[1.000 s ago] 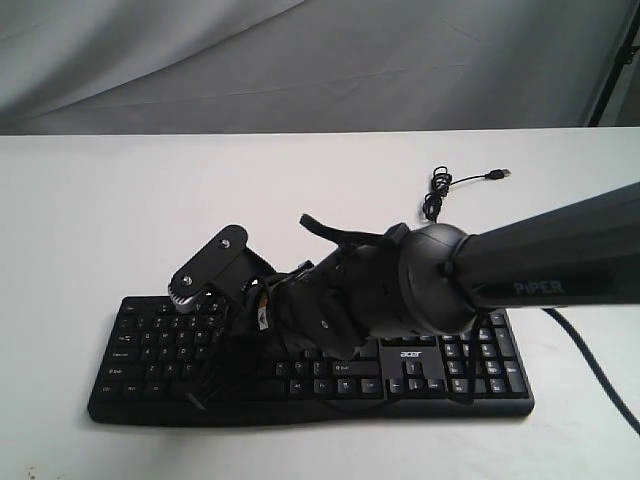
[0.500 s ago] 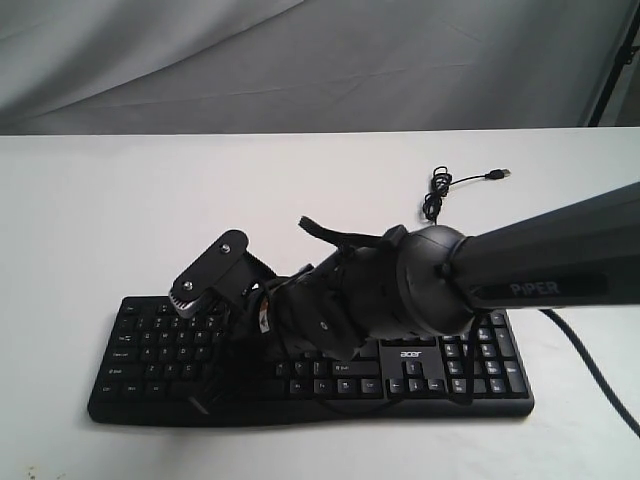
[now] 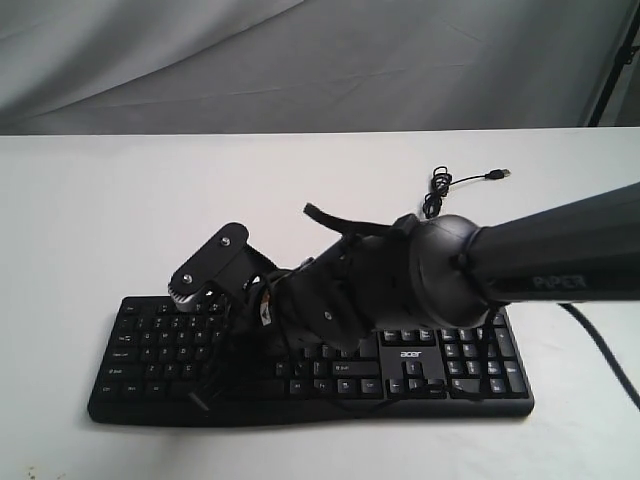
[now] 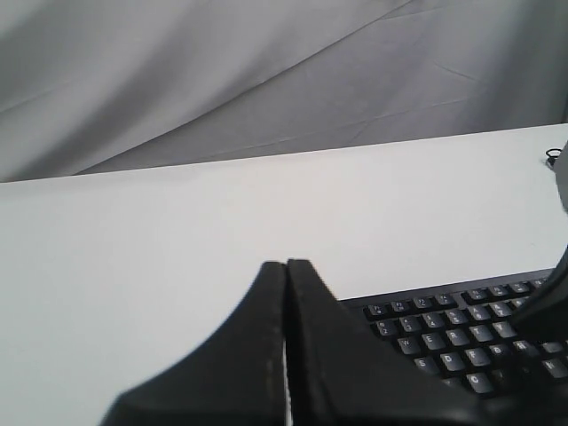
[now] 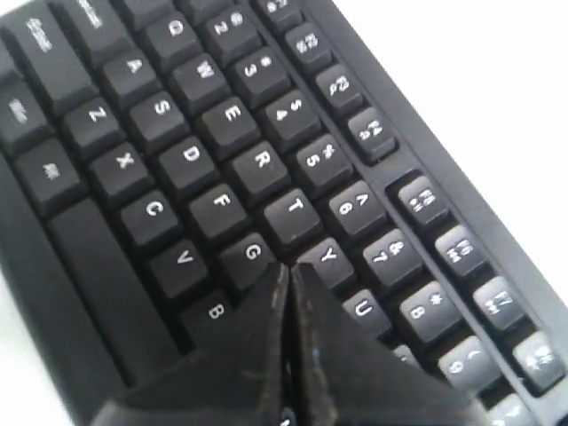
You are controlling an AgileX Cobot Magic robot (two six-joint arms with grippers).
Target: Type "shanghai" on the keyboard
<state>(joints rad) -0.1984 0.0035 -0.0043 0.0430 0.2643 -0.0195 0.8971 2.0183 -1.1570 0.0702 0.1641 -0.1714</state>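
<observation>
The black keyboard (image 3: 150,345) lies along the near edge of the white table, with its acer logo (image 3: 412,353) right of centre. My right arm (image 3: 440,275) reaches across it from the right. The right gripper (image 5: 289,266) is shut with nothing held. Its tips point down between the G key (image 5: 255,253) and the Y key (image 5: 327,257), covering the key there. The left gripper (image 4: 286,264) is shut and empty over bare table beside the keyboard's (image 4: 461,328) left end. It does not show in the exterior view.
The thin black USB cable (image 3: 438,190) lies coiled on the table behind the keyboard, its plug (image 3: 497,174) pointing right. A grey cloth backdrop (image 3: 300,60) hangs behind the white table (image 3: 100,200). A dark cable (image 3: 600,350) trails off at the right.
The right arm's thick body has shifted slightly to the right and its gripper has stayed at about the same height over the keys. The keyboard has not moved.
</observation>
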